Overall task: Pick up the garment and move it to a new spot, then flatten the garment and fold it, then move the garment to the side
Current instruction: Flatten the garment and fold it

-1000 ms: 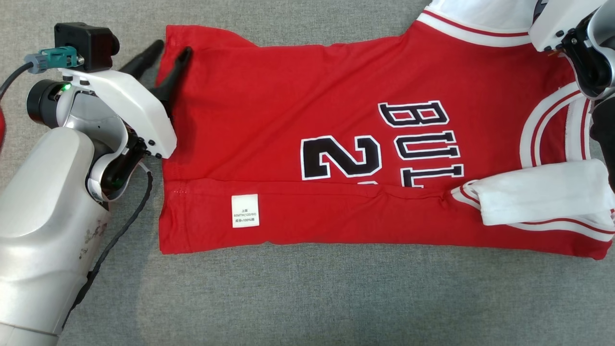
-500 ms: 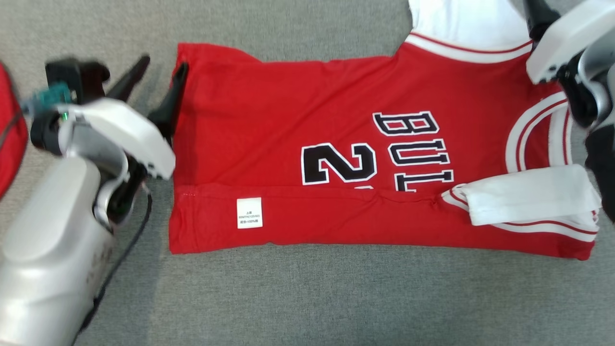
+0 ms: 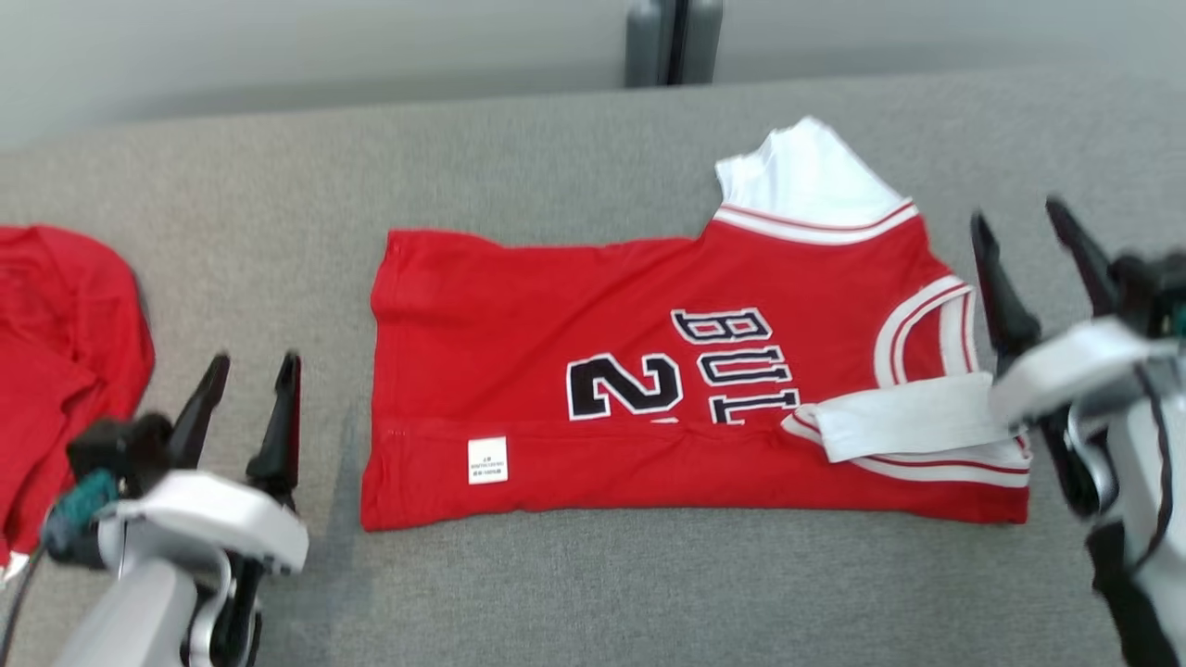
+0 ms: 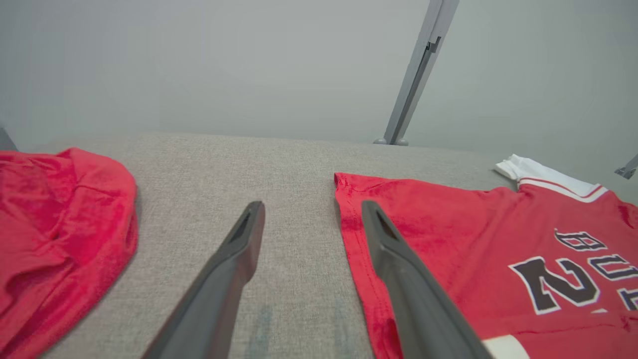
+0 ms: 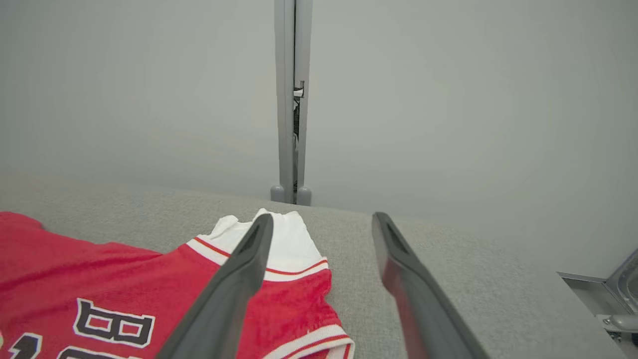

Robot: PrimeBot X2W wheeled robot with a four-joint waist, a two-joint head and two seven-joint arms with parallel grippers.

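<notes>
1. Fingers [image 3: 281,417] of the left gripper [image 3: 257,363] are standing spread wide and gripping nothing, hovering over the grey fabric surface [image 3: 593,593] near the hem end of the red jersey [image 3: 556,306]
2. On the other side, the right gripper [image 3: 1016,215] is also gaping with nothing between its fingers [image 3: 999,296], and it is sitting just off the collar end of the jersey
3. Between the two grippers, the jersey is lying flat on the grey surface with its hem pointing to the robot's left and its collar to the right
4. Its near long edge is lying folded up over the front, showing a small white label [image 3: 487,460] and partly covering the black number and letters
5. One white sleeve [image 3: 908,421] is lying folded across the front near the collar, while the other white sleeve [image 3: 806,176] is sticking out past the far edge
6. Another red cloth [image 3: 65,315] is lying bunched at the far left of the surface, well apart from the jersey
7. Behind the surface, a grey post [image 3: 672,42] is standing against a pale wall
</notes>
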